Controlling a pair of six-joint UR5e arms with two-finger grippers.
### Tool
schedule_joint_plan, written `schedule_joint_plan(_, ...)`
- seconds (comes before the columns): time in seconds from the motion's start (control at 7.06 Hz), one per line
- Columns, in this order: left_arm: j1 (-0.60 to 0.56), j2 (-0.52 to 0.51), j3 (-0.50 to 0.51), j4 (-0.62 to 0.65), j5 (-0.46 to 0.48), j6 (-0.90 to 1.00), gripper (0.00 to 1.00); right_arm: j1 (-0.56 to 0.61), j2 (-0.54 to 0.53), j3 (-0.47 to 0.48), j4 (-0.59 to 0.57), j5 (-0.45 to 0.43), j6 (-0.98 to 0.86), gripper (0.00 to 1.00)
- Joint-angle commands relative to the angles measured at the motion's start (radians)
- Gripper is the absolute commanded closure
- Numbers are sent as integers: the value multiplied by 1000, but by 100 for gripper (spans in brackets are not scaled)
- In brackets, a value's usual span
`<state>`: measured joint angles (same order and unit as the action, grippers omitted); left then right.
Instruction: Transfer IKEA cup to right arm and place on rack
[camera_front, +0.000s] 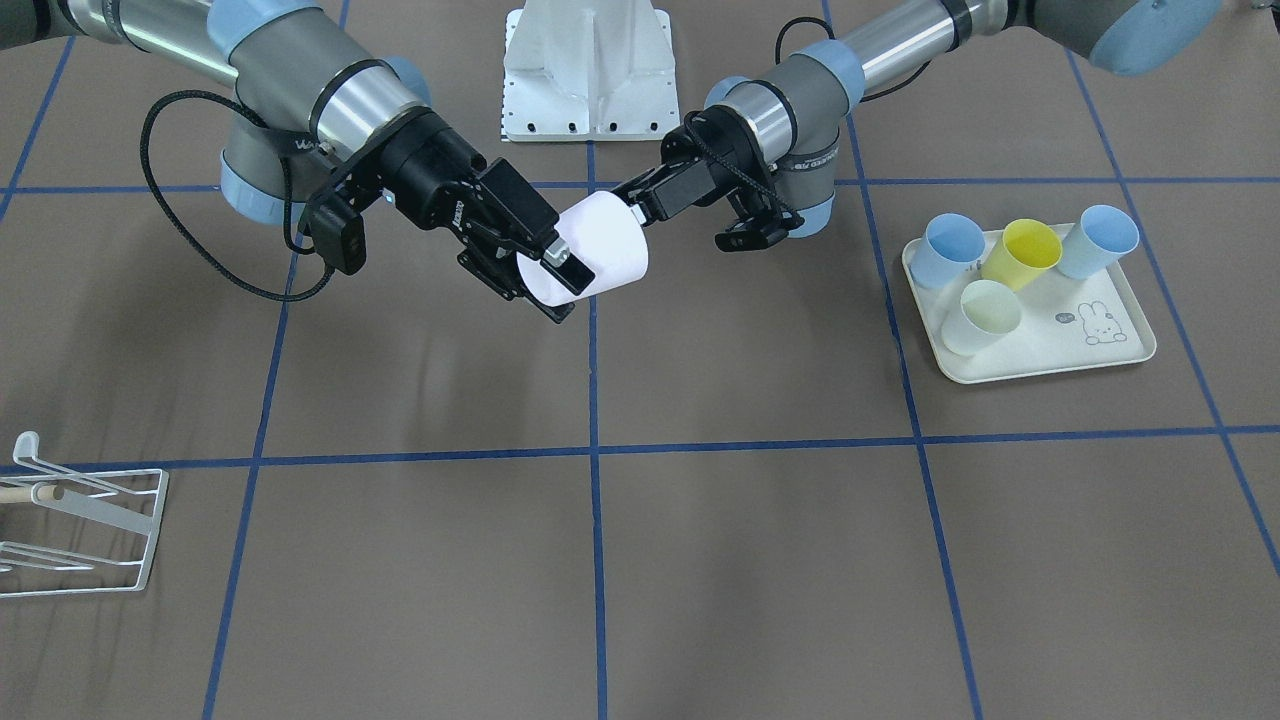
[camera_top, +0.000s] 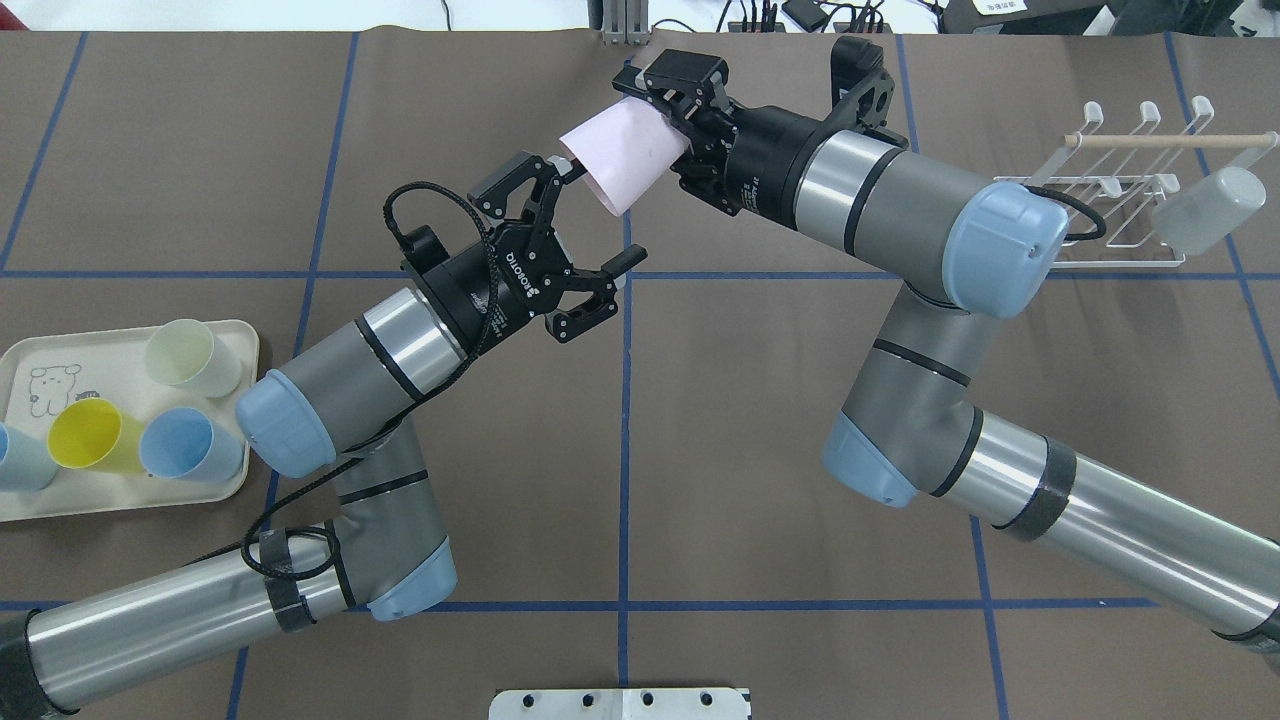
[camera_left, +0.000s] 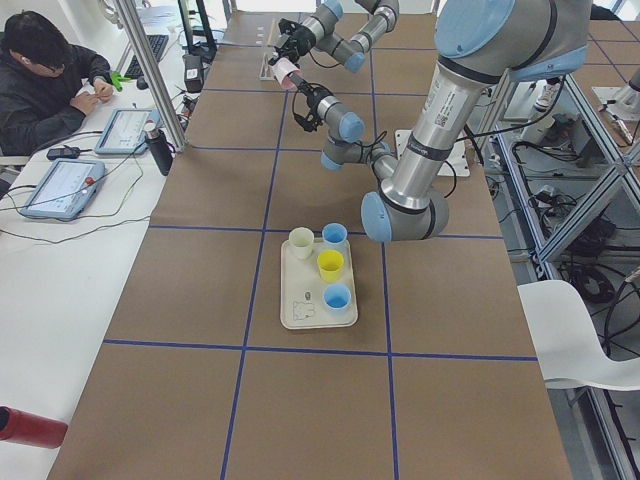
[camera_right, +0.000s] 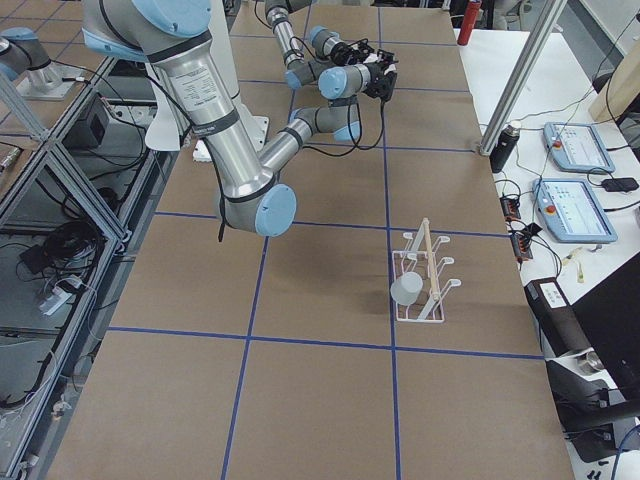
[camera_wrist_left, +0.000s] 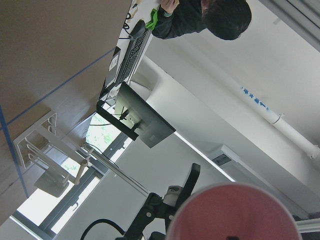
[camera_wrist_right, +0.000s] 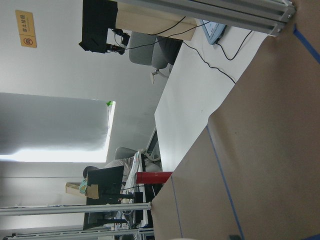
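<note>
The pink-white IKEA cup (camera_front: 605, 250) hangs in the air over the far middle of the table, lying on its side. My right gripper (camera_front: 558, 280), the bulky one, is shut on the cup's narrow end; it also shows in the overhead view (camera_top: 665, 125) with the cup (camera_top: 625, 155). My left gripper (camera_top: 598, 215) is open with jaws spread wide, one fingertip (camera_top: 575, 165) right at the cup's rim. The cup's open mouth fills the bottom right of the left wrist view (camera_wrist_left: 230, 215). The white wire rack (camera_top: 1110, 200) stands on the right side of the table.
A pale grey cup (camera_top: 1205, 210) hangs on the rack's right end. The cream rabbit-print tray (camera_top: 90, 355) at my left holds several cups, blue, yellow and pale green. A white base plate (camera_front: 590, 70) sits at the robot's foot. An operator (camera_left: 45, 70) sits beyond the table.
</note>
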<state>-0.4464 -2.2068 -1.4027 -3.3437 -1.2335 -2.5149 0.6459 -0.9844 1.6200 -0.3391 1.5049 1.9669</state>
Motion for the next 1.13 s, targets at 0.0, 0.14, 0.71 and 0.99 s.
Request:
schedule_joint_plan(0.0, 0, 6, 2, -2, 0, 22, 0, 47, -2, 1, 2, 9, 6, 100)
schedule_joint_plan(0.14, 0, 7, 2, -3, -1, 37, 0, 76, -7, 0, 0, 11, 7, 100)
schedule_joint_plan(0.71, -3, -2, -4, 7, -17, 218, 0, 201, -138, -3, -88, 12, -295, 100)
schedule_joint_plan(0.99, -5, -1, -4, 23, -23, 353, 0, 279, -261, 46, -231, 5, -560, 100)
